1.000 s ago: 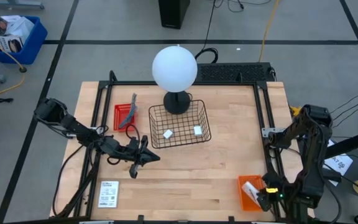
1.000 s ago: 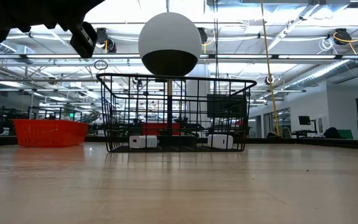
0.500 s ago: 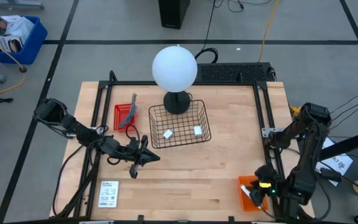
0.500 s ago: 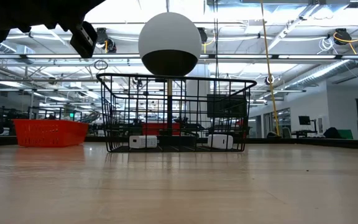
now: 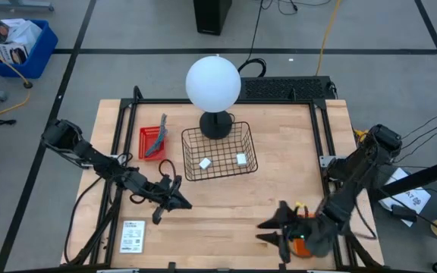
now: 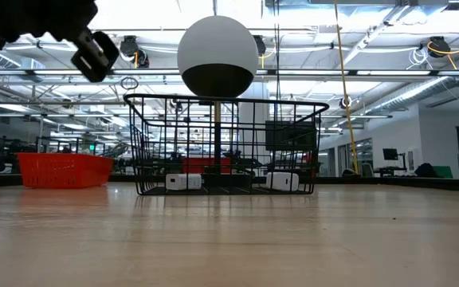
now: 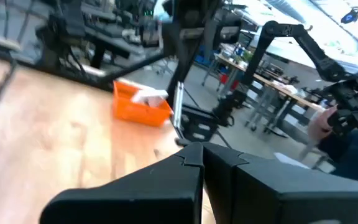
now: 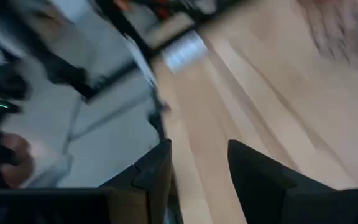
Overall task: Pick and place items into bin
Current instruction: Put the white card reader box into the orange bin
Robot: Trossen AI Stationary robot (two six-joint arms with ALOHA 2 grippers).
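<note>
A black wire basket (image 5: 218, 152) stands mid-table and holds two small white blocks (image 5: 205, 163) (image 5: 241, 159); both also show on the basket floor (image 6: 183, 182) in the low view. A red tray (image 5: 151, 141) left of the basket holds a grey-blue tool (image 5: 158, 135). One white printed card (image 5: 133, 236) lies flat near the near-left corner. My left gripper (image 5: 174, 199) hovers shut between the card and the basket. My right gripper (image 5: 268, 232) is open and empty, high over the near edge, just left of an orange tray (image 5: 307, 227).
The big white globe lamp (image 5: 213, 82) stands on its black base right behind the basket. The orange tray (image 7: 140, 103) holds a white item and is partly covered by my right arm. Bare wood lies between the two grippers along the near edge.
My right arm has swung from the near-right corner toward the table's left, along the near edge. Its gripper has passed over the orange tray and now stands left of it. My left gripper has shifted slightly toward the near edge and turned a little.
</note>
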